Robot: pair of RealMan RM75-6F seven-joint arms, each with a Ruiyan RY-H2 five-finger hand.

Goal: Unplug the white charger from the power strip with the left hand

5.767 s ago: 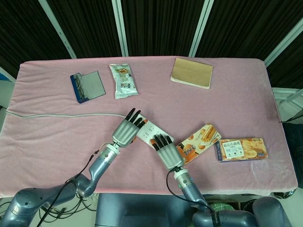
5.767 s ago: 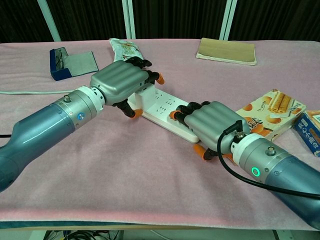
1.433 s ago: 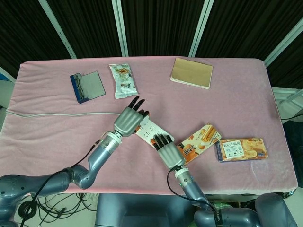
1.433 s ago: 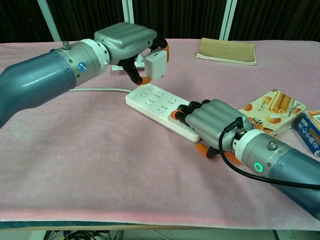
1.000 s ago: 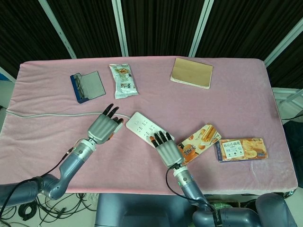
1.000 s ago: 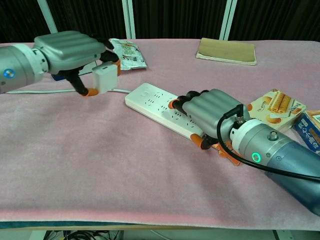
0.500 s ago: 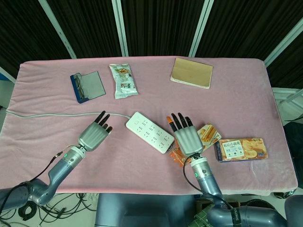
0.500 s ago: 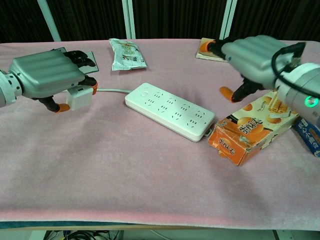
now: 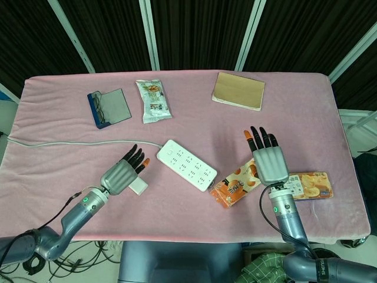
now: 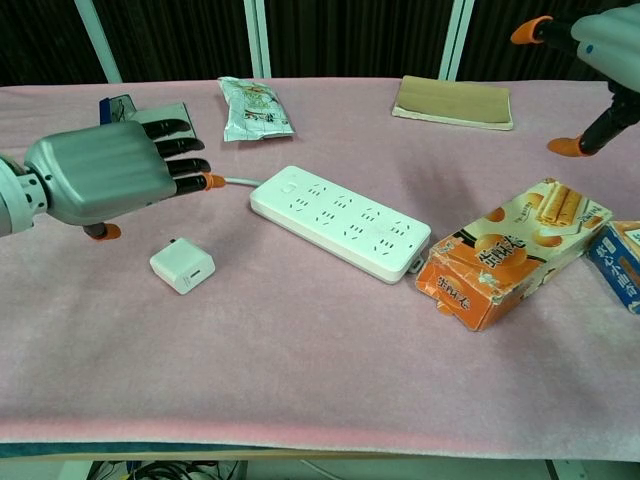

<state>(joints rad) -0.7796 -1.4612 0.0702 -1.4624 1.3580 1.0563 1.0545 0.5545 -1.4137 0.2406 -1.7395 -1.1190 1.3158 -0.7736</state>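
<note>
The white charger (image 10: 182,267) lies loose on the pink cloth, left of the white power strip (image 10: 340,221), prongs pointing to the back; in the head view the charger (image 9: 139,187) peeks out beside my left hand. My left hand (image 10: 105,177) hovers just above and behind it, fingers spread, holding nothing; from the head camera the left hand (image 9: 122,173) sits left of the power strip (image 9: 187,164). My right hand (image 9: 268,160) is raised with its fingers apart, over the orange snack box; in the chest view only part of the right hand (image 10: 590,55) shows at the top right corner.
An orange biscuit box (image 10: 512,250) lies right of the strip, with a blue-edged box (image 9: 306,185) beyond it. A snack bag (image 9: 154,101), a glasses case (image 9: 109,107) and a brown pad (image 9: 238,90) sit at the back. The strip's cable (image 9: 70,142) runs left.
My left hand carried the unplugged charger left and down, then let it go onto the cloth and opened. My right hand lifted off the strip and rose to the right.
</note>
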